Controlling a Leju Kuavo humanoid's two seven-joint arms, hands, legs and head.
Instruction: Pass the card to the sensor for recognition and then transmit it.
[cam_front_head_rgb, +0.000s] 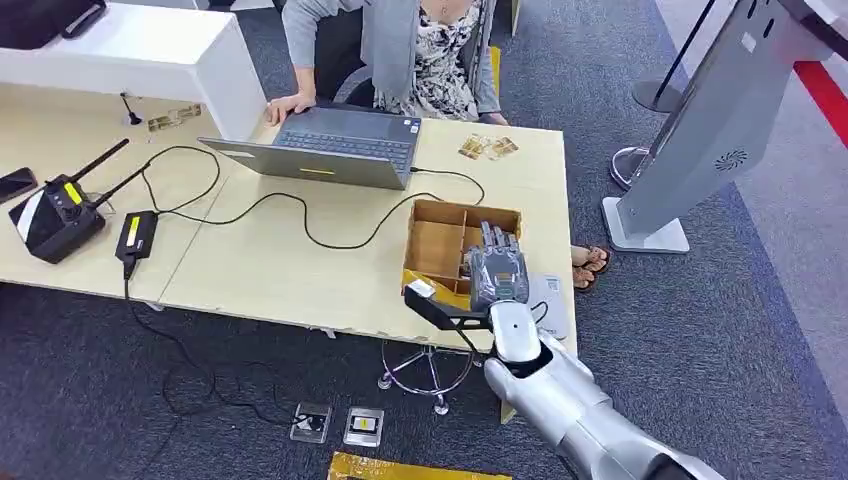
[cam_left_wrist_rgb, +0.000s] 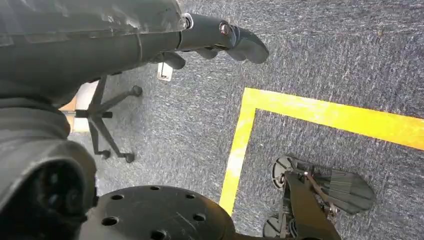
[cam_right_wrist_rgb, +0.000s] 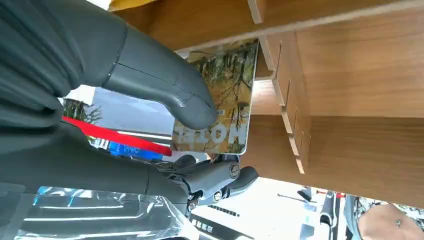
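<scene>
Brown wooden divided box (cam_front_head_rgb: 440, 240) sits near the right end of the pale wooden table (cam_front_head_rgb: 280, 270), and my right hand (cam_front_head_rgb: 497, 268) reaches over its right compartments. In the right wrist view my thick grey thumb (cam_right_wrist_rgb: 165, 82) presses on the glossy rectangular card printed with an autumn-tree picture (cam_right_wrist_rgb: 225, 100), and dark fingers (cam_right_wrist_rgb: 220, 180) curl beneath it, so I judge that the hand pinches the card at the box, beside a wooden partition. I take this as putting the card into the box. Just right of the box lies a flat grey square pad (cam_front_head_rgb: 548, 300), which may be the reader; I cannot be sure. The left compartments look bare wood; what lies under my hand is hidden.

My left hand (cam_left_wrist_rgb: 220, 40) hangs over dark grey carpet (cam_left_wrist_rgb: 325, 60) with a yellow floor line (cam_left_wrist_rgb: 320, 112), fingers curled in around nothing.
</scene>
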